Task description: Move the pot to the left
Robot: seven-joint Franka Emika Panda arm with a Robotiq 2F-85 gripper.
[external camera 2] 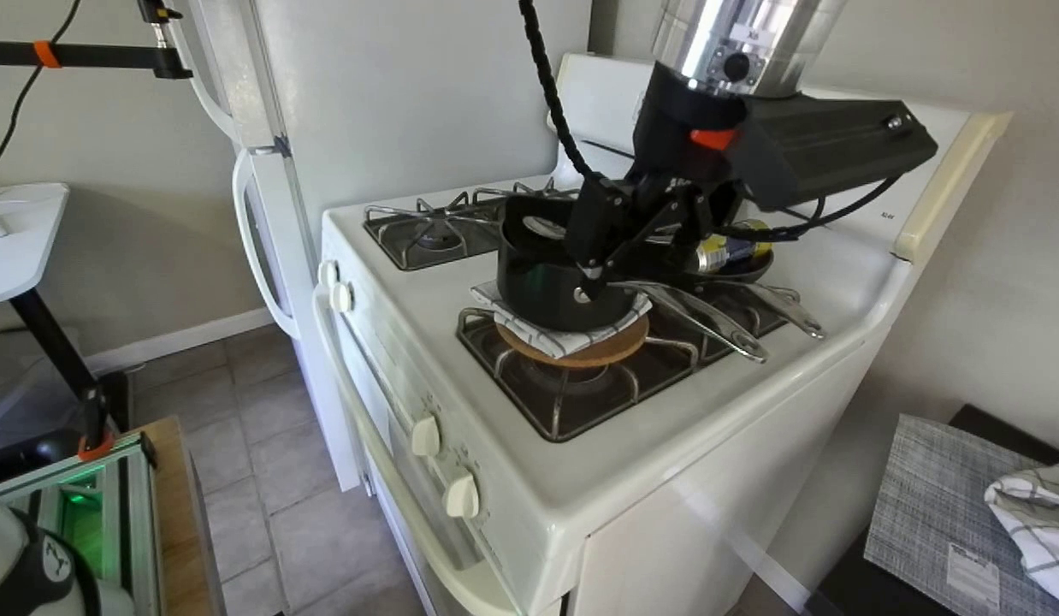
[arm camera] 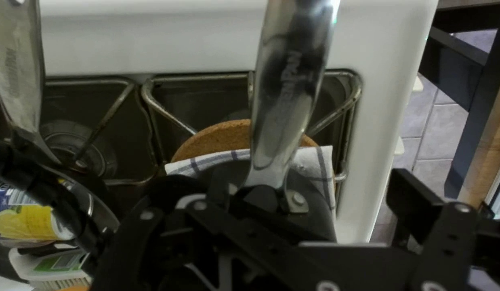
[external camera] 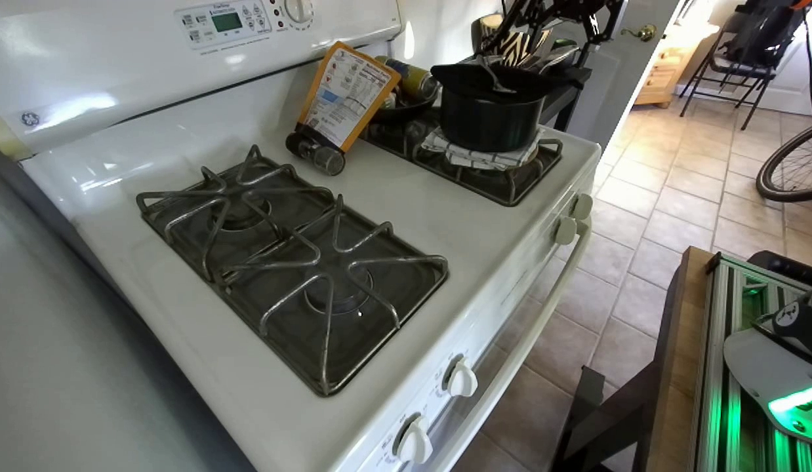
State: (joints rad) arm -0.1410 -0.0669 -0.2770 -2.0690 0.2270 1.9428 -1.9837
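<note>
Resting on a checked cloth (external camera 2: pixel 559 339) over a cork mat (external camera 2: pixel 615 348), the pot (external camera 2: pixel 534 291) stands upright on the front grate (external camera 2: pixel 561 402) of the stove's (external camera 2: pixel 452 295) right-hand pair, as one faces the knobs (external camera 2: pixel 426 436). It is black, wide and round, with near-straight sides, a soft sheen on the outer wall and a dark interior; its rim (external camera: pixel 445 72) draws out into a pointed lip. A silvery shape (external camera: pixel 501 84) shows inside, too unclear to name. From the side runs a long, polished metal handle (arm camera: pixel 288 89), with lettering that ends in PAN, held at the root by a rivet (arm camera: pixel 298 198); it points toward the stove's side edge. The gripper (arm camera: pixel 312 190) is low over the pot, its jaws spread, the handle's root showing between them in the wrist view. One fingertip (external camera 2: pixel 588 248) is near that root; whether it touches the pot cannot be told. Just behind stands a pan (external camera 2: pixel 749 270) with a like handle and a can (external camera 2: pixel 737 248) in it.
</note>
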